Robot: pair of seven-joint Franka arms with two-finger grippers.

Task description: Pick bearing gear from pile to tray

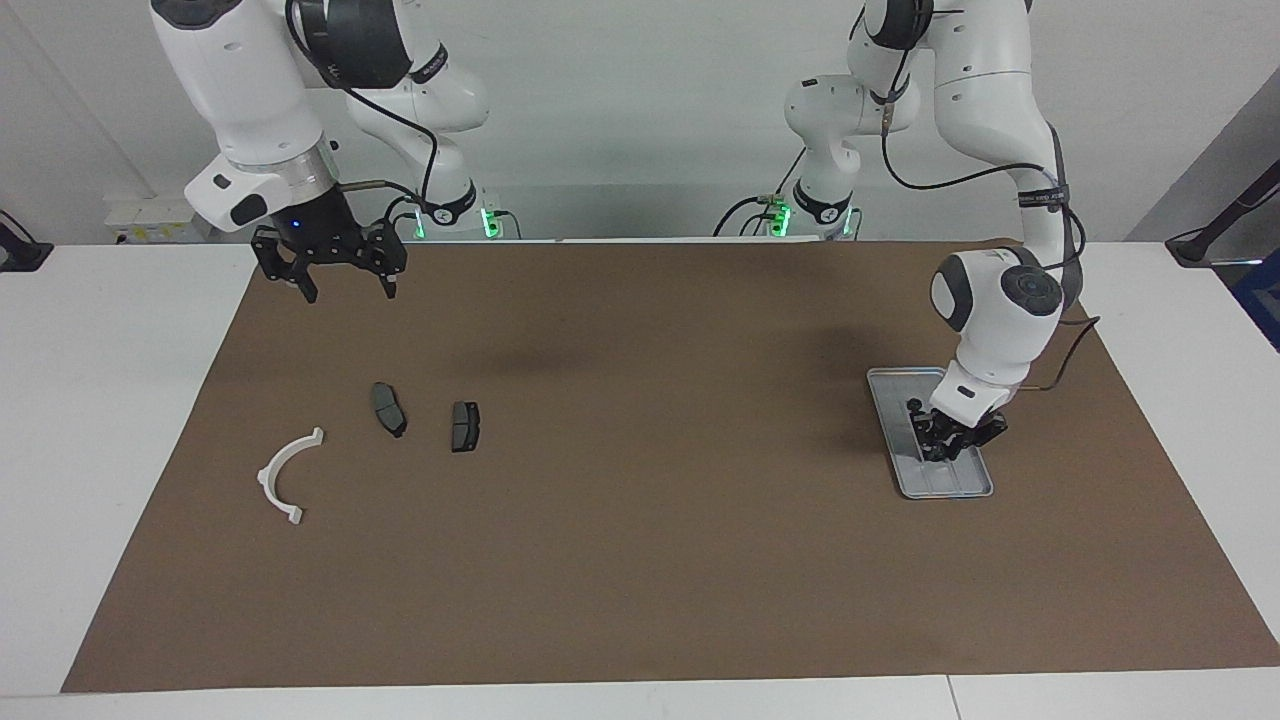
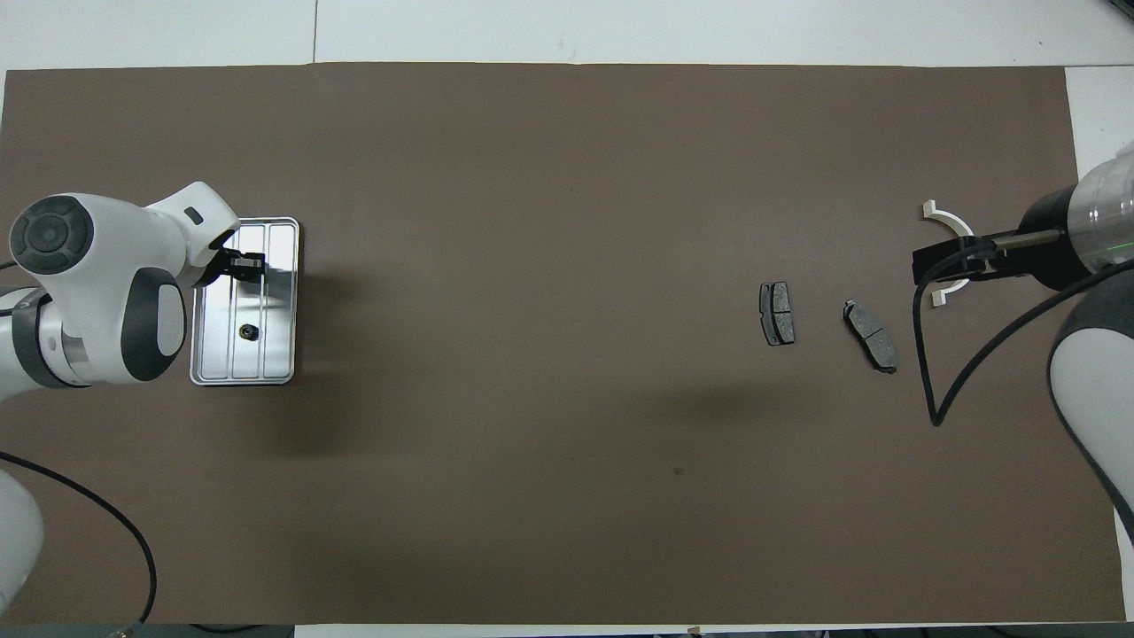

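tray (image 1: 975, 488) long axis running away from robots, small black part (image 2: 249, 332) inside

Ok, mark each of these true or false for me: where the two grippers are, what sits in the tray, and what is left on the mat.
1. The left gripper is down in the tray. True.
2. The right gripper is gripping a brake pad. False: it hangs open in the air, holding nothing.
3. A small black round part lies in the tray. True.
4. The white curved piece is in the tray. False: it lies on the brown mat toward the right arm's end.
5. Two brake pads lie on the mat. True.
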